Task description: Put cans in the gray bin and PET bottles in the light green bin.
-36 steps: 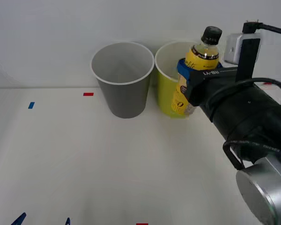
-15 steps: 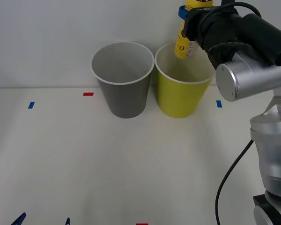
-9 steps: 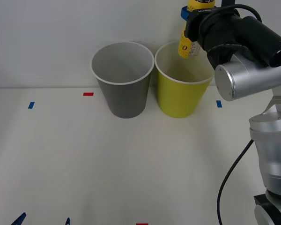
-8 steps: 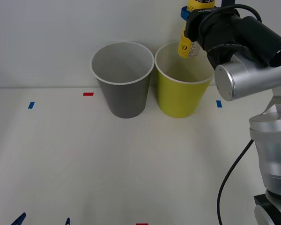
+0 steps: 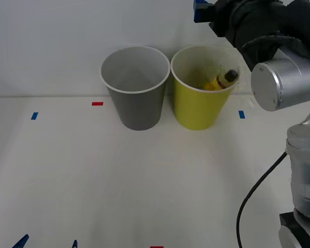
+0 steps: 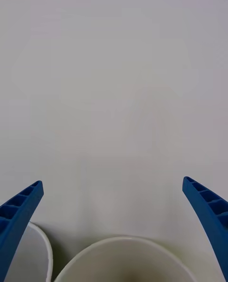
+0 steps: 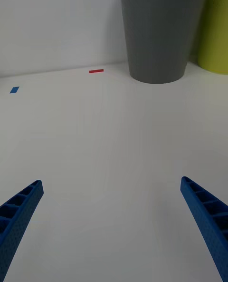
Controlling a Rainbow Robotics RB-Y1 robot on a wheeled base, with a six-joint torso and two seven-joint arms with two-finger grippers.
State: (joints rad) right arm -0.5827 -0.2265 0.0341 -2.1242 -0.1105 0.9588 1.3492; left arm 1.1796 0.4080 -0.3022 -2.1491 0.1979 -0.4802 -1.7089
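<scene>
The PET bottle (image 5: 220, 81) lay tilted inside the light green bin (image 5: 199, 111), right of centre in the front view, cap toward the bin's right wall. The right gripper (image 6: 114, 225) hovered above that bin at the upper right, its fingers spread wide and empty. The left gripper (image 7: 111, 225) sat low at the bottom left, also spread, facing the gray bin (image 5: 139, 111). To finish cleanly, the right arm should probably draw back from the bin, already clear of the white rim.

A bare test lab: a plain white table (image 5: 93, 181) against a blank white wall (image 5: 67, 31), with small red and blue tape markers (image 5: 97, 104) stuck on the tabletop.
</scene>
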